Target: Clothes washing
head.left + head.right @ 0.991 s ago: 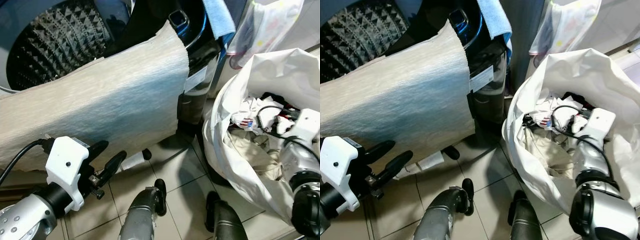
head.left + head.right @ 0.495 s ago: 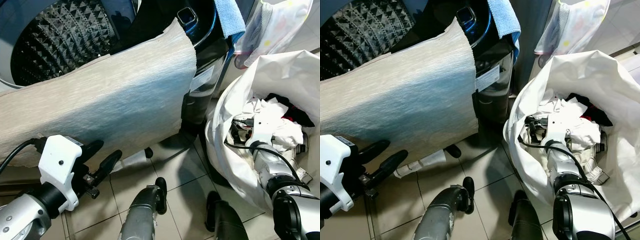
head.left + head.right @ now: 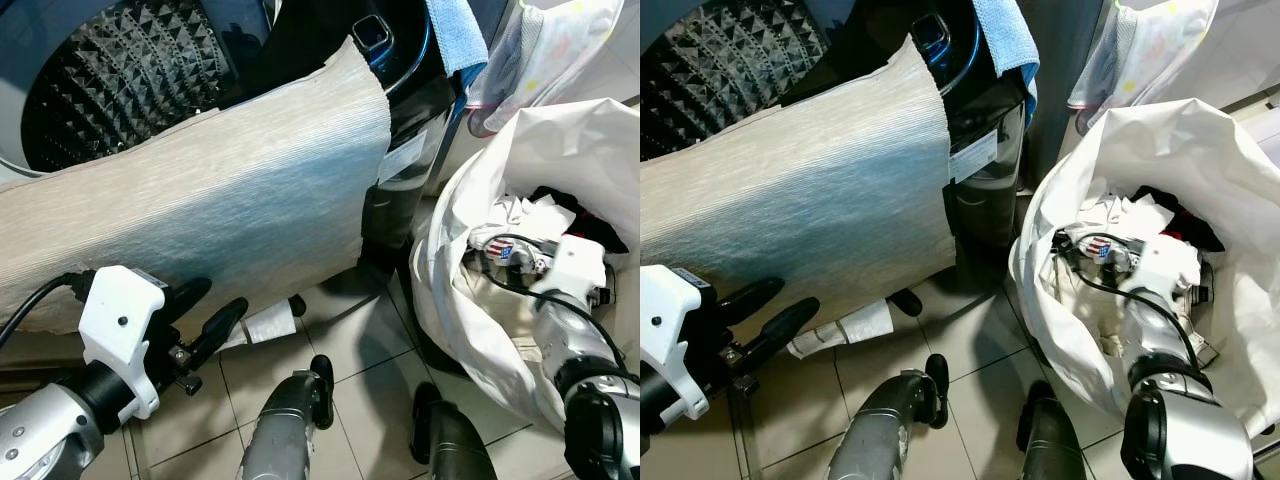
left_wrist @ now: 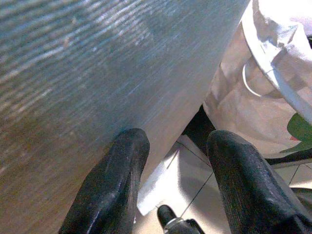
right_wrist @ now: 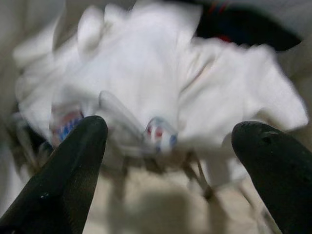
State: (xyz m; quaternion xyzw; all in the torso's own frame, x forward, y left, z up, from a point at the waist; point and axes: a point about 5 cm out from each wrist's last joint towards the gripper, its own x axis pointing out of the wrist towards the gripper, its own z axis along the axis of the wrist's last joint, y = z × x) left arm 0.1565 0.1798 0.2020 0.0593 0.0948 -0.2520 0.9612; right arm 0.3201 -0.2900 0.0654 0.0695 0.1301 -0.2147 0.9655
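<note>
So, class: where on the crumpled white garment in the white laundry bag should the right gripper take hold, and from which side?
Grip the raised fold at the top of the crumpled white garment, coming from above through the white laundry bag mouth. The right gripper is open above it, and the bag's walls likely block the sides.

Even, bright indoor light fills both eye views, which are sharp. A bluish sheen glares across the ribbed sheet (image 3: pixel 200 200). The washer drum (image 3: pixel 120 80) sits in shade. The right wrist view is motion-blurred, its white clothes (image 5: pixel 161 92) smeared and overexposed.
</note>
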